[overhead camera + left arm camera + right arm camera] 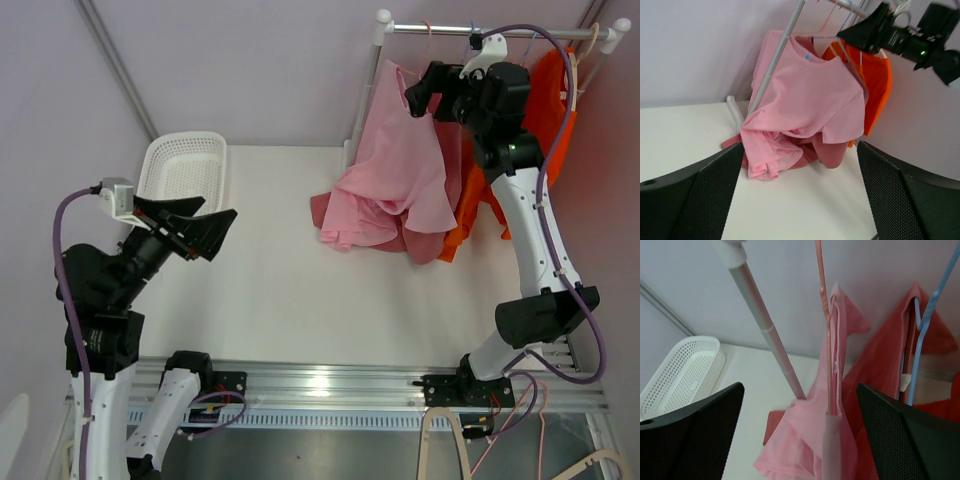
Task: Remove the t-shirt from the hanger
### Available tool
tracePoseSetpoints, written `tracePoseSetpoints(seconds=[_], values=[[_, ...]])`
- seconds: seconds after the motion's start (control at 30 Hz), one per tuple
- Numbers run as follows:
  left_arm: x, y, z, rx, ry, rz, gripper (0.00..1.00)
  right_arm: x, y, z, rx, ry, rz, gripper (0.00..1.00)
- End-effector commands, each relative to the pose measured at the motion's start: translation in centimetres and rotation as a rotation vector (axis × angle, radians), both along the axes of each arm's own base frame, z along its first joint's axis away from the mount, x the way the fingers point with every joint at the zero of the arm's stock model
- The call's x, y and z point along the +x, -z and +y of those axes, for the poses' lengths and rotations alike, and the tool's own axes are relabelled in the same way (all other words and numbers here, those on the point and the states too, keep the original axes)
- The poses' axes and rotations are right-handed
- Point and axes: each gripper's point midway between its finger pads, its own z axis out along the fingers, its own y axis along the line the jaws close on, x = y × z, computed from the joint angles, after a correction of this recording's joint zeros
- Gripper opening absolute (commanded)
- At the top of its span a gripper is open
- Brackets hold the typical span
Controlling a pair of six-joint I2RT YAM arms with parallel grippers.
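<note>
A pink t-shirt (395,170) hangs on a thin pink hanger (828,340) from the rack rail (470,32) at the back right. Its lower part lies bunched on the table. My right gripper (418,95) is open, up by the shirt's collar. In the right wrist view (800,405) the hanger wire and the shirt's neck (836,315) stand between the jaws, untouched. My left gripper (218,210) is open and empty above the table's left side, well away from the shirt. The left wrist view (799,165) looks at the pink shirt (810,100) from a distance.
An orange shirt (550,110) and a dark pink garment on a blue hanger (926,325) hang behind the pink one. A white basket (185,170) stands at the back left. The rack's slanted pole (765,325) runs beside the shirt.
</note>
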Motion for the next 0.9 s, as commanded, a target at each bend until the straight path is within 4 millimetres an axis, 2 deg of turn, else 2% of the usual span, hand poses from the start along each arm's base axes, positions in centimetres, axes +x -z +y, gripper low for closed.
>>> tracePoseSetpoints(seconds=[0.0,0.13,0.17,0.2,0.23,0.3,0.33,0.37,0.47,0.53,0.57,0.6,0.67,0.7,0.8,0.87], values=[[1.3,2.5,0.2,0.042,-0.019,0.042,0.99,0.7,-2.3,-0.1,-0.023,0.033,-0.069,0.99],[1.6,3.4,0.4,0.065,-0.027,0.056,0.99,1.5,-3.2,0.7,-0.031,0.021,-0.126,1.0],[1.6,3.3,0.4,0.072,-0.032,0.048,1.0,1.9,-3.1,0.7,-0.025,0.035,-0.123,1.0],[1.7,3.3,0.5,0.073,-0.035,0.046,0.99,2.1,-3.9,0.2,-0.02,0.066,-0.13,1.0],[1.6,3.7,0.5,0.075,-0.034,0.043,0.99,3.3,-2.7,0.4,-0.028,0.068,-0.101,1.0],[1.5,3.9,0.5,0.072,-0.037,0.037,0.99,4.2,-2.4,0.5,-0.049,0.074,-0.09,0.99],[1.0,3.4,0.5,0.069,-0.035,0.009,0.99,4.3,-3.3,0.5,-0.046,0.073,-0.105,0.99],[0.9,3.4,0.5,0.064,-0.033,0.002,0.99,5.2,-2.3,0.8,-0.067,0.064,-0.095,1.0],[0.6,3.4,0.7,0.056,-0.048,-0.021,1.0,6.0,-3.1,1.0,-0.06,0.068,-0.129,0.97],[0.7,3.5,0.8,0.054,-0.057,-0.021,0.99,7.2,-2.3,1.1,-0.053,0.081,-0.112,0.96],[0.8,3.6,0.9,0.055,-0.063,-0.017,0.99,7.3,-3.8,0.9,-0.043,0.094,-0.14,0.96],[0.8,3.6,0.9,0.053,-0.063,-0.016,0.99,8.3,-2.2,1.0,-0.051,0.099,-0.101,0.94],[1.0,3.6,0.9,0.054,-0.061,-0.01,0.99,8.8,-2.5,1.0,-0.043,0.109,-0.107,0.85],[1.2,3.7,0.9,0.054,-0.059,-0.002,0.99,9.3,-2.0,1.1,-0.039,0.111,-0.101,0.69],[1.5,3.9,0.8,0.052,-0.057,0.007,0.99,9.9,-1.6,1.4,-0.028,0.107,-0.104,0.52],[1.7,4.3,0.8,0.054,-0.06,0.019,1.0,10.4,-1.0,1.4,-0.022,0.112,-0.092,0.5]])
